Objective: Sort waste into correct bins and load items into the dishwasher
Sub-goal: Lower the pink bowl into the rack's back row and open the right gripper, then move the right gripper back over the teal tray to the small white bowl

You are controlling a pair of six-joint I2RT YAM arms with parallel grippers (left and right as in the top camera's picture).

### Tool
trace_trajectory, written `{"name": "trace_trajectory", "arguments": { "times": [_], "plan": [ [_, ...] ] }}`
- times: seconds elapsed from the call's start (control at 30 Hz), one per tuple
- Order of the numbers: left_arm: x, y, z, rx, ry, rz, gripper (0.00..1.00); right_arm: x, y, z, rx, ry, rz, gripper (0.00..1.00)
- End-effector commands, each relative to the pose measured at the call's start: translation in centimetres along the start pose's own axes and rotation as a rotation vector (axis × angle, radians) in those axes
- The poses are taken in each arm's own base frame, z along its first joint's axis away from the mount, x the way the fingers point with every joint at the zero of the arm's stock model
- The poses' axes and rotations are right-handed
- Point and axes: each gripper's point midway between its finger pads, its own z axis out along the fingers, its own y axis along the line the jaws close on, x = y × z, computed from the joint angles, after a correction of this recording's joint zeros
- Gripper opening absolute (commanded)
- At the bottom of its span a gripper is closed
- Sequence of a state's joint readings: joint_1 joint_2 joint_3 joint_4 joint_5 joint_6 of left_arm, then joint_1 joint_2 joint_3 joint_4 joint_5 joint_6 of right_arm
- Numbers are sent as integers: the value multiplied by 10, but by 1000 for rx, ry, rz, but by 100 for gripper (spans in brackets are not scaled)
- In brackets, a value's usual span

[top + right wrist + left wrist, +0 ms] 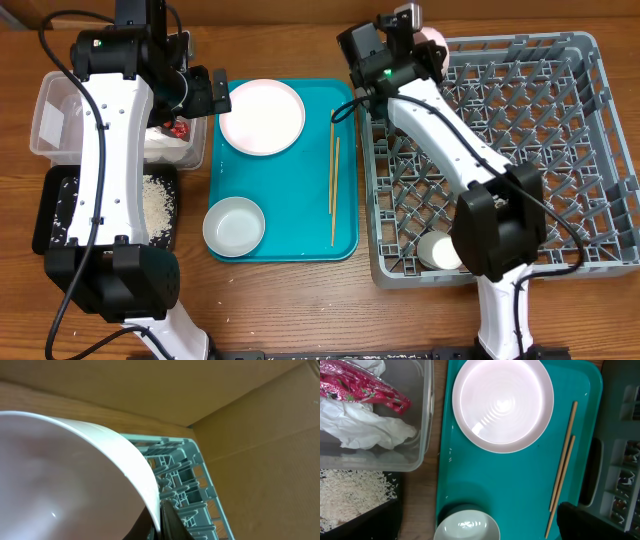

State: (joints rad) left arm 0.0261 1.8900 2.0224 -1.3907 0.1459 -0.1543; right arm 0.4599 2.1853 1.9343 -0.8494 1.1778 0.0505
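Note:
My right gripper [422, 45] is shut on the rim of a white-pinkish plate [60, 475], held on edge over the far left corner of the grey dish rack [540, 110]. A small white cup [440, 251] stands in the rack's near left corner. My left gripper [212, 92] is open and empty, above the gap between the clear tub [50, 120] and the teal tray [345, 235]. The tub holds the napkin [365, 427] and the red wrapper [365, 387]. Rice [158, 200] lies in the black tray [55, 215]. A plate [262, 115], a bowl [234, 225] and the chopsticks [334, 175] lie on the teal tray.
Cardboard walls [260, 440] stand close behind and beside the rack's far corner. The rack's upright pegs [175, 477] are right under the held plate. One dark finger [580, 522] of my left gripper shows by the teal tray's far left corner.

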Motion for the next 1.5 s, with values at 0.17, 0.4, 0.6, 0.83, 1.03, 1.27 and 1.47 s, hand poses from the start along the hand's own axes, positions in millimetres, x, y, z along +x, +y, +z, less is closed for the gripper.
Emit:
{"name": "trace_trajectory", "arguments": {
  "times": [0.17,0.4,0.6,0.83,1.03,1.27,1.47],
  "plan": [
    [-4,-5,-5,7,-22,15,100,12,14,8,38,19,-69,4],
    [-4,-5,-5,7,-22,15,100,15,19,-1,28,16,-106,4],
    [-4,-5,-5,7,-22,15,100,17,28,-16,7,4,-153,4],
    [-4,-5,-5,7,-22,15,100,16,40,-29,-32,-14,-168,11],
    [-4,-5,-5,7,-22,15,100,24,65,-38,-169,8,-189,25],
    [-4,-5,-5,7,-22,15,100,27,75,-57,-199,-8,-227,60],
    [-4,-5,-5,7,-22,15,100,27,83,-72,-239,-24,-238,77]
  ]
}}
